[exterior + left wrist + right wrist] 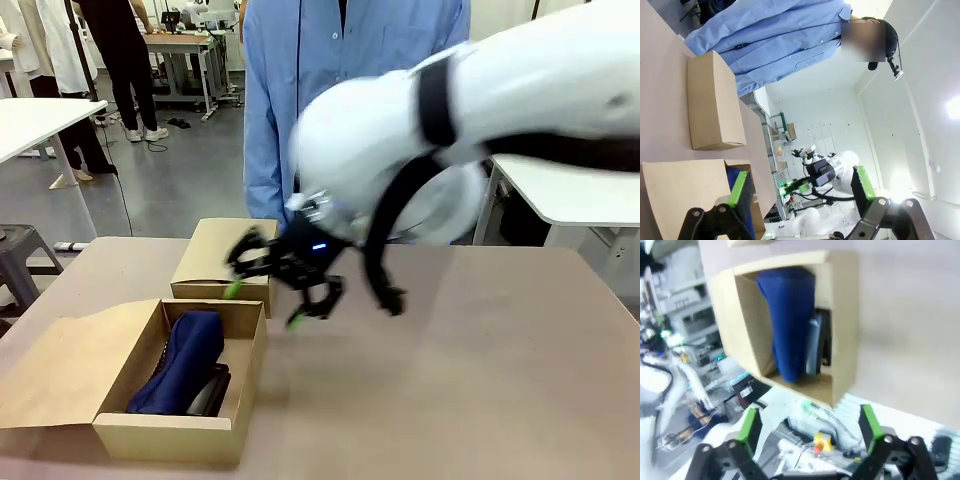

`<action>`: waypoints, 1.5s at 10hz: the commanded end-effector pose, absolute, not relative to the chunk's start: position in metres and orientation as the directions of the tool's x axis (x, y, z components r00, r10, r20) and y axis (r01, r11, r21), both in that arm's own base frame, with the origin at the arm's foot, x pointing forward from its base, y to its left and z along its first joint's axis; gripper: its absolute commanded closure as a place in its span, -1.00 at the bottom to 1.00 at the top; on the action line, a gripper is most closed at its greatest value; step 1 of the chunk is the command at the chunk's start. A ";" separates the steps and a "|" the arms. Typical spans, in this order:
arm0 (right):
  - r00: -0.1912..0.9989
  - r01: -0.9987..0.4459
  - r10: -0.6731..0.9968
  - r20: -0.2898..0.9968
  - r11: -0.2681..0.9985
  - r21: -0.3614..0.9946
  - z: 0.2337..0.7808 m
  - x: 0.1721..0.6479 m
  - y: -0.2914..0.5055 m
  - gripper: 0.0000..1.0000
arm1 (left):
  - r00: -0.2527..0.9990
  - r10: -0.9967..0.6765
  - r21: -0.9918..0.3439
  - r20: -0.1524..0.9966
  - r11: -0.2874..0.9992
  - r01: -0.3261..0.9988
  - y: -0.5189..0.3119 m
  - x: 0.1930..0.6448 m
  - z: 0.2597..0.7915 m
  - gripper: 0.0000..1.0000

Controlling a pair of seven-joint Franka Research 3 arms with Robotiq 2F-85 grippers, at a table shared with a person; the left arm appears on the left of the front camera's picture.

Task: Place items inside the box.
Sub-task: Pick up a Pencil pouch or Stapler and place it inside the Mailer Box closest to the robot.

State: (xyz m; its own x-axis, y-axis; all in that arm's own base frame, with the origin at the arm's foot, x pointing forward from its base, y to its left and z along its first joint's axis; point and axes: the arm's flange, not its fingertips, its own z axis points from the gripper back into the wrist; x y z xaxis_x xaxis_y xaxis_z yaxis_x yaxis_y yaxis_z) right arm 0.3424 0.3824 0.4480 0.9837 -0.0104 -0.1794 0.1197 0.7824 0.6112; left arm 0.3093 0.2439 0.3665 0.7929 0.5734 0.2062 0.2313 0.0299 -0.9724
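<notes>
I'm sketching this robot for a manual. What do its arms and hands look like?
The right arm is glossy white with a black band and black cables looping beneath. The right hand is black with green pads on two fingers and a small blue light. The left hand matches: black fingers, green pads.
</notes>
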 end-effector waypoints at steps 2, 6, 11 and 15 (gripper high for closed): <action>0.967 0.128 0.121 -0.224 0.532 0.837 0.453 0.329 0.196 -1.00 | 0.792 0.570 -0.968 0.218 0.025 0.248 0.243 0.309 0.368 -1.00; 0.992 0.082 0.084 -0.098 0.180 0.980 0.397 0.304 0.038 -1.00 | 0.792 0.570 -0.968 0.218 0.025 0.248 0.243 0.309 0.368 -1.00; 0.998 0.056 -0.016 -0.054 0.154 0.987 0.400 0.339 -0.008 -1.00 | 0.792 0.570 -0.968 0.218 0.025 0.248 0.243 0.309 0.368 -1.00; 0.998 0.056 -0.016 -0.054 0.154 0.987 0.400 0.339 -0.008 -1.00 | 0.792 0.570 -0.968 0.218 0.025 0.248 0.243 0.309 0.368 -1.00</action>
State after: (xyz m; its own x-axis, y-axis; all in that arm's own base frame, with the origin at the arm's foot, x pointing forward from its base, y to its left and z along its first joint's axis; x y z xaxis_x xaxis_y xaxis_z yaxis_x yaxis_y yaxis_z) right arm 0.3415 -0.0039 0.3980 0.9991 -0.0135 -0.0400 0.0417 0.1570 0.9867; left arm 0.3094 0.2437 0.3664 0.7931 0.5732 0.2061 0.2313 0.0295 -0.9724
